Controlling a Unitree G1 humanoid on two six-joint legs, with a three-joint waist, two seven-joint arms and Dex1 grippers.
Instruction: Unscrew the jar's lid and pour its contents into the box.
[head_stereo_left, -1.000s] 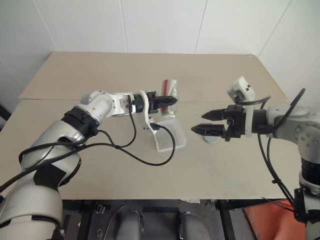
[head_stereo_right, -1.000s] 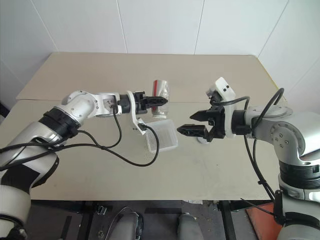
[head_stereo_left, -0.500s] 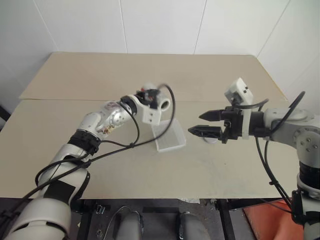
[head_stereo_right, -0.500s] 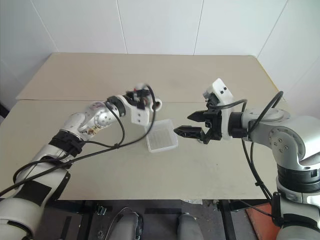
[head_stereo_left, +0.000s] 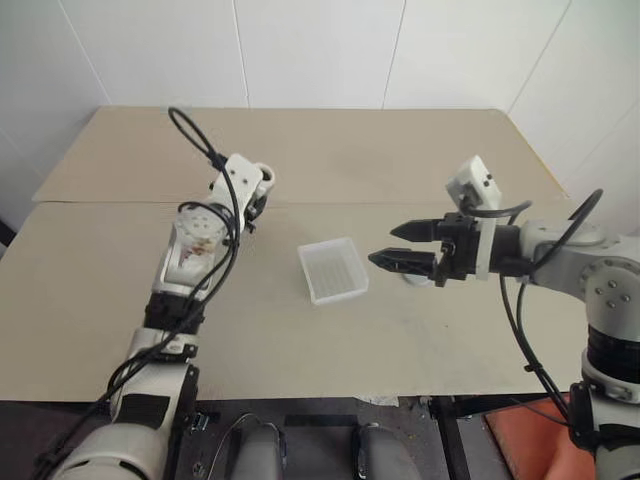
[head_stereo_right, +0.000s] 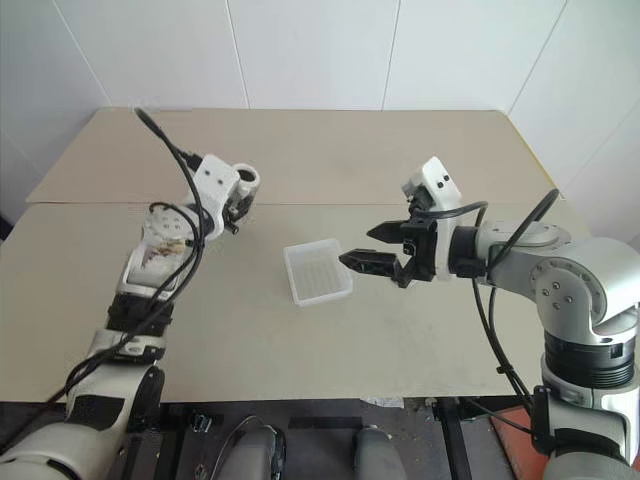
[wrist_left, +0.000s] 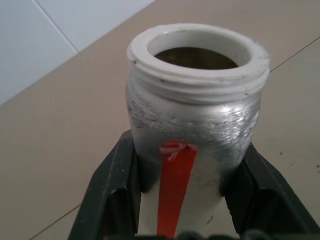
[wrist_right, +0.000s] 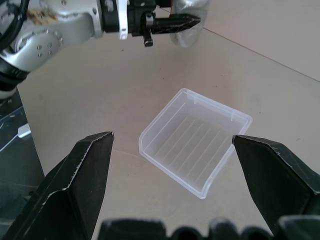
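In left hand (wrist_left: 187, 220): jar (wrist_left: 195, 115), lid off.

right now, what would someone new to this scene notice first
The open-mouthed jar, its lid off, clamped in the left gripper and held up over the left part of the table. Next, the box lying at the table's middle, with nothing visible inside. The right gripper hovers just right of it, jaws wide apart and holding nothing.

Beige table (head_stereo_left: 300, 150) w/ seam, white panelled wall (head_stereo_left: 320, 50) behind, even light.
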